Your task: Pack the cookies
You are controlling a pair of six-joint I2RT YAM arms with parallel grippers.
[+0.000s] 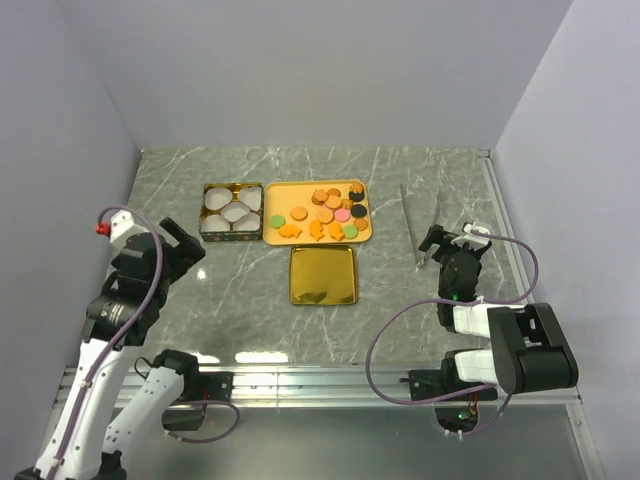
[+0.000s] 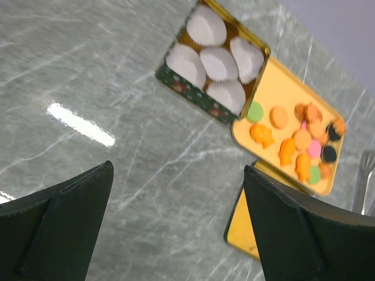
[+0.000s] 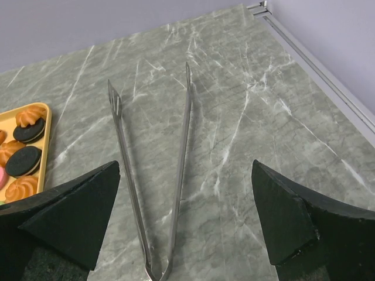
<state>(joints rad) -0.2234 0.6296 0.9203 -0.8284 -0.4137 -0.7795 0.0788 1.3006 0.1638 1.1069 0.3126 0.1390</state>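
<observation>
The cookies (image 1: 322, 212) lie on a yellow tray (image 1: 283, 190) at mid table: orange rounds and fish shapes, some green, pink and dark ones. They also show in the left wrist view (image 2: 299, 143) and a few in the right wrist view (image 3: 26, 151). Left of the tray stands a gold tin (image 1: 232, 211) holding several white paper cups (image 2: 215, 63). Its gold lid (image 1: 322, 274) lies in front of the tray. My left gripper (image 1: 185, 243) is open and empty, left of the tin. My right gripper (image 1: 452, 240) is open and empty, over the hinge end of metal tongs (image 3: 149, 175).
The tongs (image 1: 412, 222) lie on the grey marble table right of the tray, tips pointing away. A metal rail (image 3: 328, 76) runs along the table's right edge. Grey walls close in the left, back and right sides.
</observation>
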